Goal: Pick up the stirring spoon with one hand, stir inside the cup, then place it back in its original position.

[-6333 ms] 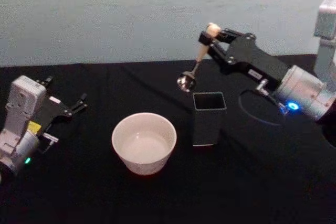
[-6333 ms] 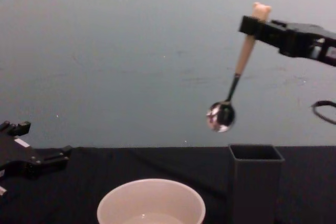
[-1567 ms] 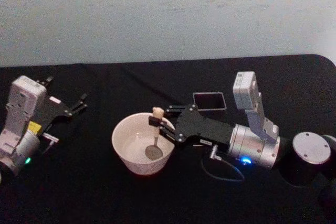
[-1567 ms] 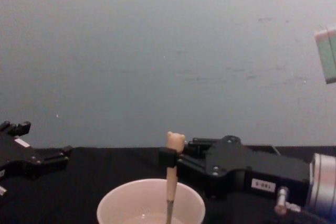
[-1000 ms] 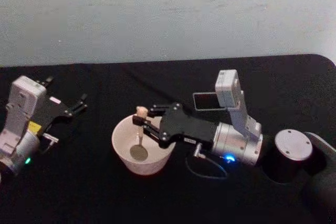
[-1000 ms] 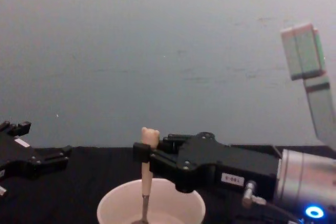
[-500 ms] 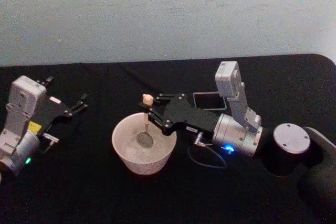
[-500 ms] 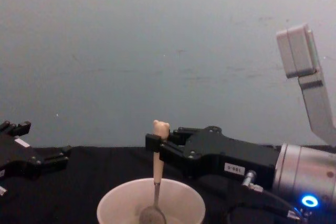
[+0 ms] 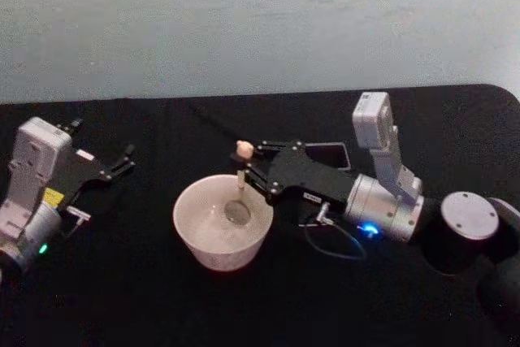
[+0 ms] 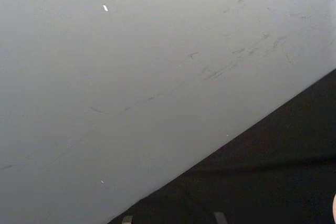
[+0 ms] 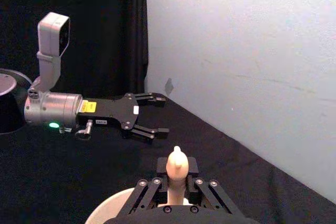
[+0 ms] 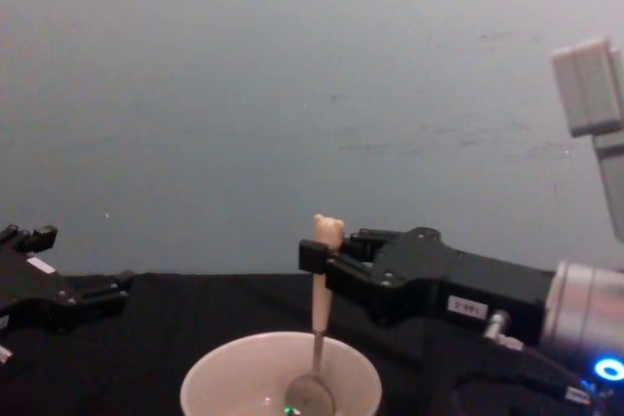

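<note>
The stirring spoon [image 9: 240, 178] stands nearly upright in the cup [image 9: 185, 215], its shiny bowl [image 12: 310, 395] low inside at the cup's right half. My right gripper [image 9: 246, 170] is shut on the cream handle just under the bear head [image 12: 329, 226], reaching in from the right. The right wrist view looks down on the bear head [image 11: 176, 163] between the fingers, with the cup's rim [image 11: 105, 211] below. The dark grey holder [image 9: 335, 152], the original position, stands behind the right gripper, partly hidden by it. My left gripper [image 9: 101, 142] rests open at the far left, also seen as the left gripper [image 11: 160, 114].
The table [image 9: 122, 298] is covered in black cloth and ends at a pale wall [image 9: 260, 22] behind. A thin cable [image 9: 333, 241] loops under the right arm. A round grey joint cap [image 9: 469, 214] of the right arm sits at the far right.
Earlier the spoon hung above the holder, then came down into the cup. Over the last second it moved around inside and now stands further right, the right gripper shifting with it. The left arm stayed still.
</note>
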Tool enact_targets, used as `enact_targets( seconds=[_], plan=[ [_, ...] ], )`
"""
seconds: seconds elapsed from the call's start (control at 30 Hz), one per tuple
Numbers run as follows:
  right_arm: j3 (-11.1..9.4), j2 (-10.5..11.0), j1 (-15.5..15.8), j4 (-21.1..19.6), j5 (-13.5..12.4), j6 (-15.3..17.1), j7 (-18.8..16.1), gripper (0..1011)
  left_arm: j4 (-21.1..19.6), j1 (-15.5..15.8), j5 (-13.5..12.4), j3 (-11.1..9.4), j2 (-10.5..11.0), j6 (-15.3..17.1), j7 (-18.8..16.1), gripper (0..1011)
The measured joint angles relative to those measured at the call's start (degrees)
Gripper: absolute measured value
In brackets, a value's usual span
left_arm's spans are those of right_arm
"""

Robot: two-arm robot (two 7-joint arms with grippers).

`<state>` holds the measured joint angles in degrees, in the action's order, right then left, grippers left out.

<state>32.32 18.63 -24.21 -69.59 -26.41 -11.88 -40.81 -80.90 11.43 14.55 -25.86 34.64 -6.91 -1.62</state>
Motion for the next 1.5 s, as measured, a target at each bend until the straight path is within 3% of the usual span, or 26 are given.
enact_targets(
  seconds=[0.4,0.67,0.83,1.07,1.27,1.5],
  plan=[
    [0.12,3.68,3.38,-5.56,-0.94,1.36,-1.55,188,0.0,0.0,0.0,0.0,0.0,0.0,0.0,1001],
    [1.45,4.34,4.35,-7.47,-1.42,2.09,-2.66,188,0.0,0.0,0.0,0.0,0.0,0.0,0.0,1001],
    [2.37,3.47,3.93,-7.32,-1.68,2.02,-3.0,188,0.0,0.0,0.0,0.0,0.0,0.0,0.0,1001],
    [3.36,0.68,1.39,-3.36,-0.84,0.82,-2.39,188,0.0,0.0,0.0,0.0,0.0,0.0,0.0,1001],
    [3.02,-1.68,-0.97,0.94,0.16,-0.31,-0.85,188,0.0,0.0,0.0,0.0,0.0,0.0,0.0,1001],
    [2.03,-2.43,-2.08,2.89,0.49,-0.82,-0.15,188,0.0,0.0,0.0,0.0,0.0,0.0,0.0,1001]
  ],
)
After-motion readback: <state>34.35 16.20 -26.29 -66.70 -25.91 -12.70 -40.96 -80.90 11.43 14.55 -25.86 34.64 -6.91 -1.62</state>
